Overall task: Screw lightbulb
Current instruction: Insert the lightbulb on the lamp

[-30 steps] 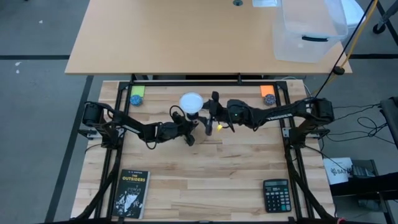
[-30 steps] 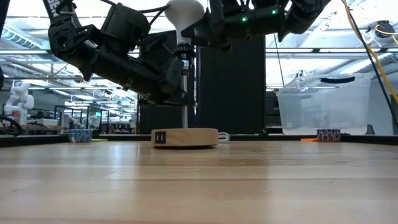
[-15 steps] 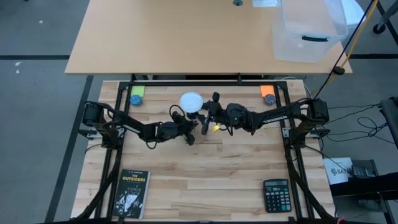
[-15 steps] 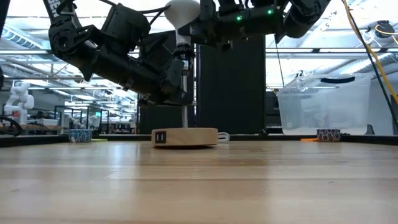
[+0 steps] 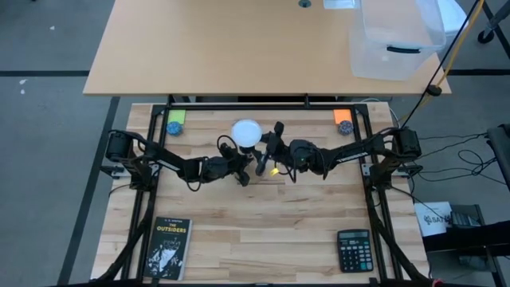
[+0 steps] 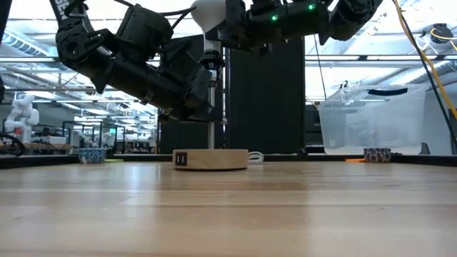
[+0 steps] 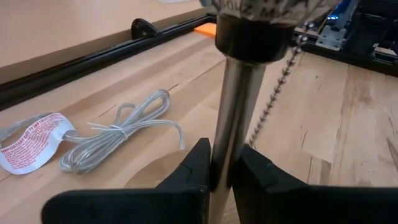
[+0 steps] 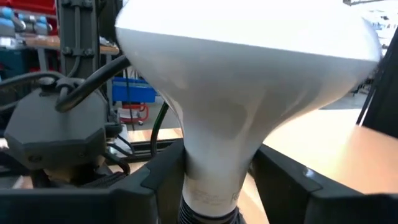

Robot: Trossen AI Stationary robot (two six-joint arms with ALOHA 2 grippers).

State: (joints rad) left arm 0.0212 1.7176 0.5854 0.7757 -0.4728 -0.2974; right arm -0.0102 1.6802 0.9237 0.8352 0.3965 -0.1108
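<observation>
The white lightbulb point(image 5: 245, 131) stands upright on top of a lamp stand, its neck in the dark socket point(image 8: 208, 215). The stand has a metal pole point(image 6: 212, 107) on a round wooden base point(image 6: 211, 158) that rests on the table. My left gripper point(image 6: 205, 91) is shut on the pole below the socket. My right gripper point(image 6: 230, 25) is shut on the bulb point(image 8: 249, 68), reaching in from the table's right. A bead pull chain point(image 7: 273, 99) hangs beside the pole. My left gripper pinches the metal pole point(image 7: 225, 143) between its two fingers point(image 7: 198, 167), about midway up and below the socket collar. The fingers come from the table's left, slanting down, and lie across the pole. The pole stands upright with its base on the table. My right gripper holds the bulb's narrow neck point(image 8: 214, 168), just above the socket, between its two fingers point(image 8: 165, 177), one on each side. The fingers come level from the table's right. The bulb stands upright on the socket, globe up.
A coiled grey cord point(image 7: 124, 127) with a white tag point(image 7: 31, 144) lies behind the base. A book point(image 5: 167, 247) lies at the near left and a calculator point(image 5: 353, 249) at the near right. Small bowls point(image 5: 175, 126) point(image 5: 344, 126) sit at the far corners.
My right gripper has turned about its wrist while staying on the bulb's neck, and its arm has swung a little toward the table's near edge. The bulb has stayed upright on the socket. My left gripper has kept its hold on the pole.
</observation>
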